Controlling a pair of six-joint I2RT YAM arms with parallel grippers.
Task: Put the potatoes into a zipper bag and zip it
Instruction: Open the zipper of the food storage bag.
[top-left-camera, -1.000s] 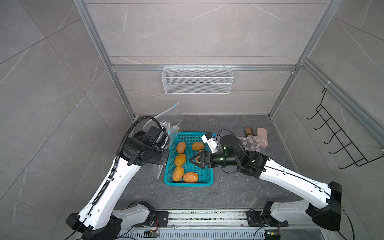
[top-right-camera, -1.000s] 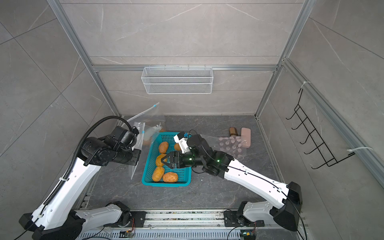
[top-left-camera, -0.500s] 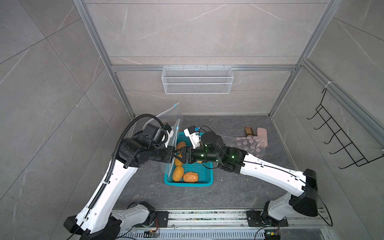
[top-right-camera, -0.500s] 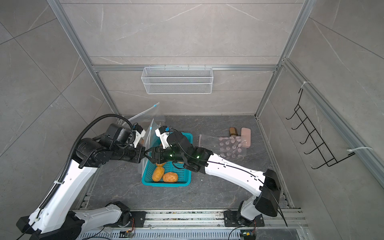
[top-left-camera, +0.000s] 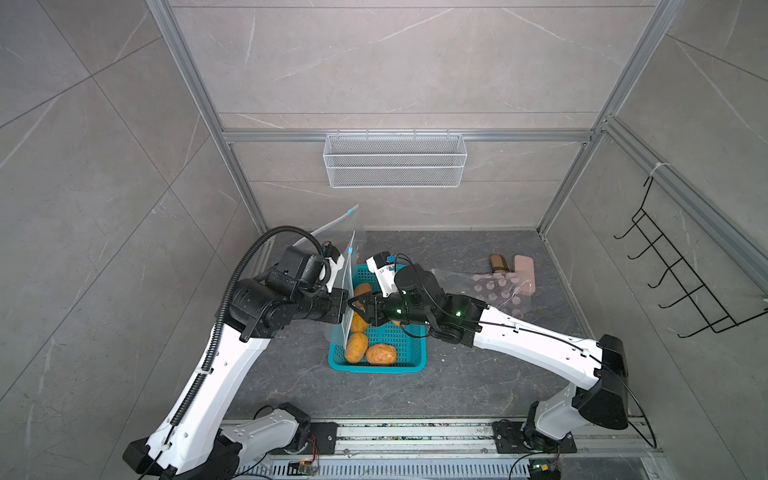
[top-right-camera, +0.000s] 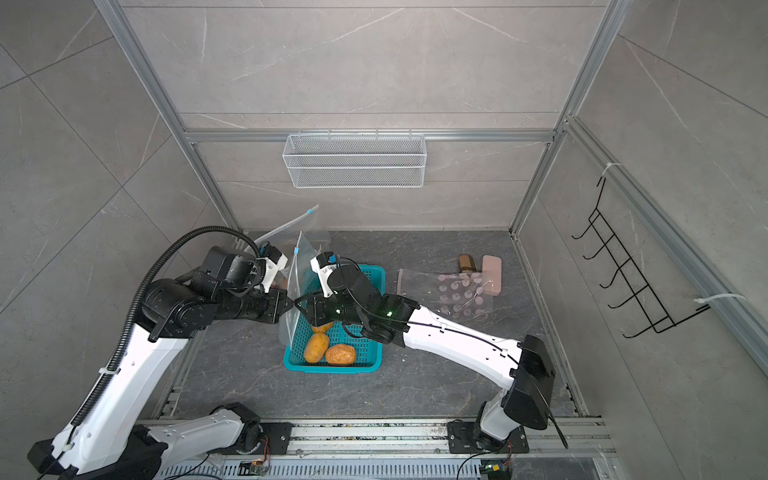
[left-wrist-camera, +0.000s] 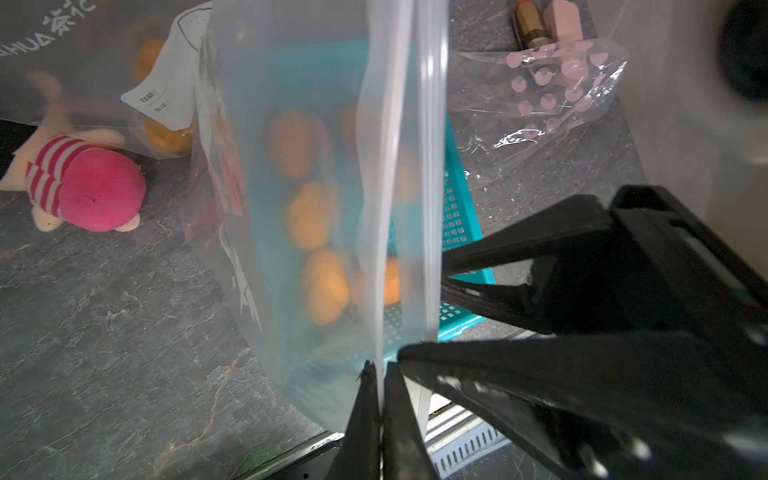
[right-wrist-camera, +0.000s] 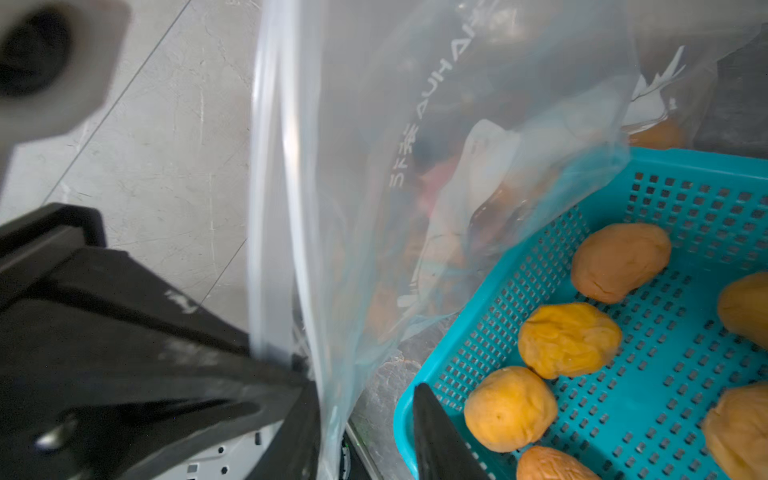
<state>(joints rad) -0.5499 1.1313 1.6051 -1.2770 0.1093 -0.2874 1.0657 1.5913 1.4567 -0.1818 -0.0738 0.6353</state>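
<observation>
The left hand (top-left-camera: 345, 305) is squeezed tight on the top edge of a big clear plastic zipper bag (top-left-camera: 348, 274). In the left wrist view its two black fingers (left-wrist-camera: 357, 424) press together with the thin plastic caught between them. The bag hangs in the air like a sheet, over the left side of a teal plastic basket with small square holes (top-left-camera: 376, 369). The right hand (top-left-camera: 353, 305) sits just on the other side of the bag, nose to nose with the left hand. Its fingers (right-wrist-camera: 436, 436) are partly apart. The bag's edge runs down into the gap and lies against one finger, but it is not pinched. The lumpy, wrinkly orange-brown potatoes (top-left-camera: 356, 347) lie in the basket. The basket stands near the middle of the dark stone counter (top-left-camera: 457, 395), a little toward its left edge. Six potatoes show in the right wrist view, and both top views show two by the basket's front wall. A second clear bag with printed words (left-wrist-camera: 83, 50) lies toward the far left corner. Orange lumps show through it, too blurry to name. A pink plush doll with striped sleeves (left-wrist-camera: 95, 195) lies on the counter beside that bag. Near the far right corner lie a clear bag with pink dots (top-left-camera: 498, 286), a small brown bottle (top-left-camera: 498, 263) and a pink block (top-left-camera: 524, 270).
</observation>
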